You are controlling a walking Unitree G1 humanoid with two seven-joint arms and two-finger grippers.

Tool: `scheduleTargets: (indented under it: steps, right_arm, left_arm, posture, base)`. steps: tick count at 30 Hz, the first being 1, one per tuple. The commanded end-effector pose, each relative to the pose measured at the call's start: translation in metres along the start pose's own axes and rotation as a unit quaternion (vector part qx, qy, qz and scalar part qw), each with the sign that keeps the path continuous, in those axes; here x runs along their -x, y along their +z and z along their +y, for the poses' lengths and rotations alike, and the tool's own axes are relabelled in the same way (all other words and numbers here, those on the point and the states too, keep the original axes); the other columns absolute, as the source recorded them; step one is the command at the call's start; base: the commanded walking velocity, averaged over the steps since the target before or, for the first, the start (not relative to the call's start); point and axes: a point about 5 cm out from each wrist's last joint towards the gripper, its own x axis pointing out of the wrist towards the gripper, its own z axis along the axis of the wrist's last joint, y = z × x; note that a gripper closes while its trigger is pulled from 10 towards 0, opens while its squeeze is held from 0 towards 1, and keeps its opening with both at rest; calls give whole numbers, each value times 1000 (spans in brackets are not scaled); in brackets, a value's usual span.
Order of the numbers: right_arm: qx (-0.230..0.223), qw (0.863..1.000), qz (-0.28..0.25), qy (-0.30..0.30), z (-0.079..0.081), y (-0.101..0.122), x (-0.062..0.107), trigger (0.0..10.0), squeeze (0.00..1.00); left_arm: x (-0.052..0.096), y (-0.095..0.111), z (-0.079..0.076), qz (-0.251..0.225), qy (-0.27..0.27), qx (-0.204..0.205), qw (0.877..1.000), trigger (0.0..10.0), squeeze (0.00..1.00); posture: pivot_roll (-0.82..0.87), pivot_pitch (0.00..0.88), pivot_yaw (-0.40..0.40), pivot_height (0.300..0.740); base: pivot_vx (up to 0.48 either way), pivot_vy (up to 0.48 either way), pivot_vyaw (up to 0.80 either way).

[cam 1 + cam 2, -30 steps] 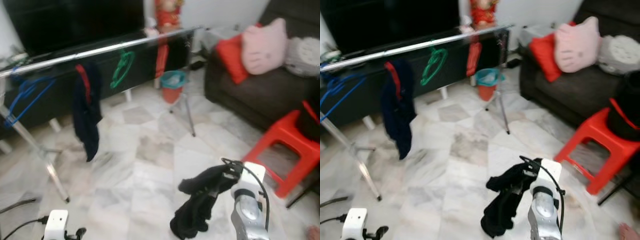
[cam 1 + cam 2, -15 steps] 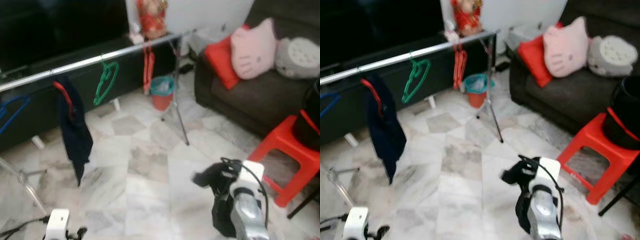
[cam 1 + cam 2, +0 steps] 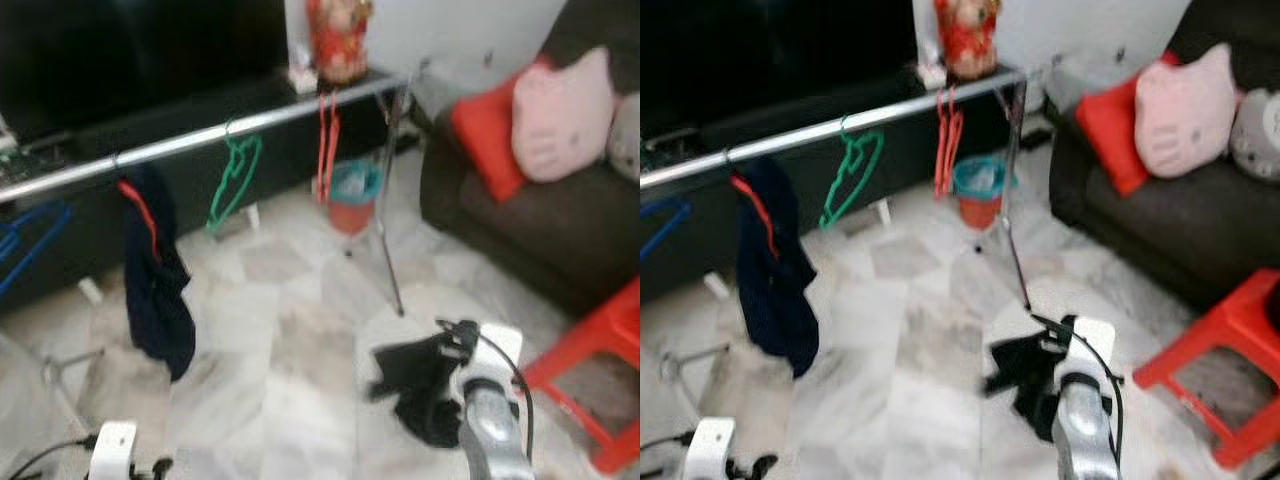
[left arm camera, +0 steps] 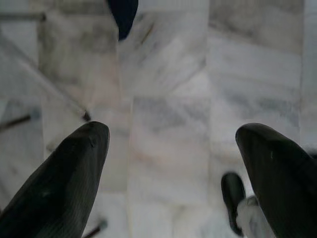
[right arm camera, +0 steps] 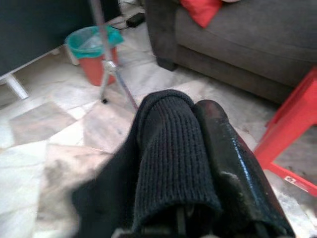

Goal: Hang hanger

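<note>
Marble floor (image 3: pixel 300 330), right end effector (image 5: pixel 198 148) (ribbed black garment (image 5: pixel 168 158))

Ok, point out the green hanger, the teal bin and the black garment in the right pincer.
green hanger (image 3: pixel 232 186), left eye view, on its green frame below the rail.
teal bin (image 3: pixel 980 180), right eye view, on its rim.
black garment (image 5: pixel 168 148), right wrist view, on the ribbed knit.

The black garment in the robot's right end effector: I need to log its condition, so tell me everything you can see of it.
The black garment looks like ribbed knit fabric, dark and soft. It is bunched and draped over the right end effector, one fold lying against a glossy black finger, the rest hanging loose and crumpled to the robot's left above the marble floor. No hanger can be made out in it. It is blurred in the eye views.
</note>
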Motion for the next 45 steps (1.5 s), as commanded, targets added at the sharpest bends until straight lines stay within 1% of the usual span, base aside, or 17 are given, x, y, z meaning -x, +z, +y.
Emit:
scheduleTargets:
  steps: [1,15,27,33,38,40,42,44,45]
  right_arm:
    - [-5,1000,-16,-14,-9,7,-3,10000,0]
    - [-19,999,-11,-28,-12,6,-4,10000,0]
    - [-21,999,-6,-28,-10,5,-4,10000,0]
    - [-22,999,-5,-26,-9,5,-4,10000,0]
    - [-23,999,-3,-28,-10,3,-3,10000,0]
    - [-23,999,-3,-29,-10,3,-3,10000,0]
    - [-23,999,-1,-27,-8,2,-1,10000,0]
    - [-23,999,-1,-27,-8,2,-1,10000,0]
    - [-23,999,-1,-27,-8,2,-1,10000,0]
  left_arm:
    - [-1,1,-4,2,-9,-1,1000,10000,0]
    - [-2,3,-3,0,-8,0,1000,10000,0]
    - [-2,4,-2,-2,-11,0,1000,10000,0]
    - [-2,4,-3,-7,-16,6,1000,10000,0]
    - [-2,4,-3,-7,-22,-1,1000,10000,0]
    - [-2,5,-3,-6,-25,-9,1000,10000,0]
    - [-1,8,-4,-20,-40,-36,998,10000,0]
    - [-1,8,-4,-20,-40,-36,998,10000,0]
    - [-1,10,-4,-26,-43,-43,998,10000,0]
  posture:
    - [-123,0,24,740]
    - [-114,0,23,740]
    - [-104,0,24,740]
    - [-101,0,26,740]
    - [-99,0,27,740]
    - [-95,0,26,740]
    - [-89,0,25,740]
    - [-89,0,25,740]
    - [-88,0,26,740]
  base:
    - [390,0,0]
    - [389,0,0]
    - [376,0,0]
    - [0,0,0]
    - [0,0,0]
    - [0,0,0]
    - [0,0,0]
    - [0,0,0]
    - [0,0,0]
